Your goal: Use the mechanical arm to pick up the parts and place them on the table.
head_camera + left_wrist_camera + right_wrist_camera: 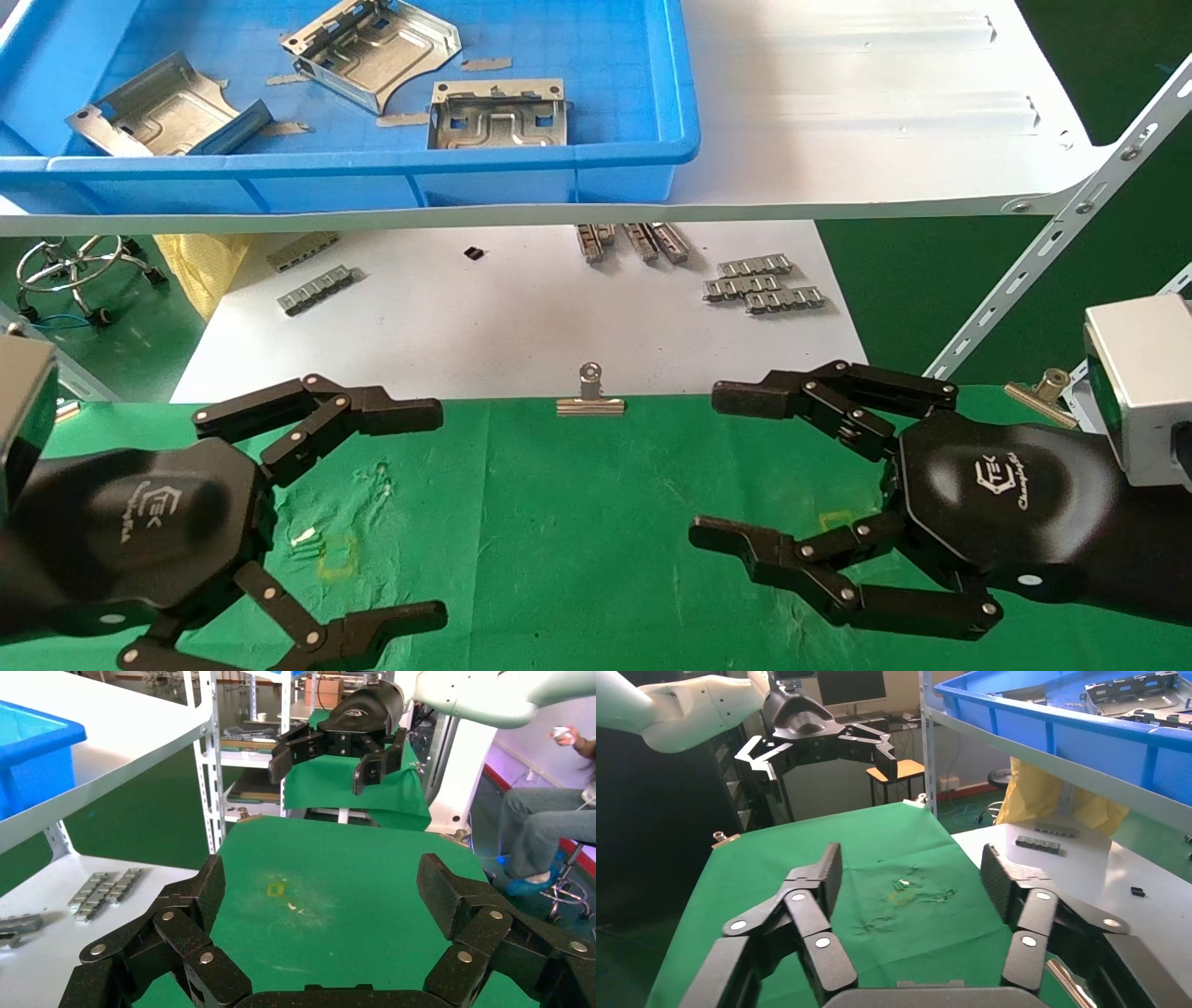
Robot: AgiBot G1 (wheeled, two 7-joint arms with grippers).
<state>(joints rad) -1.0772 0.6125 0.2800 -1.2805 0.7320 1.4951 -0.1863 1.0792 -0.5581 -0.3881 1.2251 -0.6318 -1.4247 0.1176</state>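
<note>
Both our claws hover empty over the wrinkled green cloth table point(577, 522).

Head view: our black jointed-finger left gripper point(438, 508) and right gripper point(712, 466) are spread, released; three embossed silver sheet-metal parts point(498, 116) lie in the blue plastic tray point(372, 168) on the white shelf.
Wrist views: each claw gapes above cloth.

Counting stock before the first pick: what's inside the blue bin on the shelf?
Blue bin holds three silver parts and a few small grey strips. The bin's left end runs out of the head view, so anything there is unseen. Both grippers hang open over the green table.
</note>
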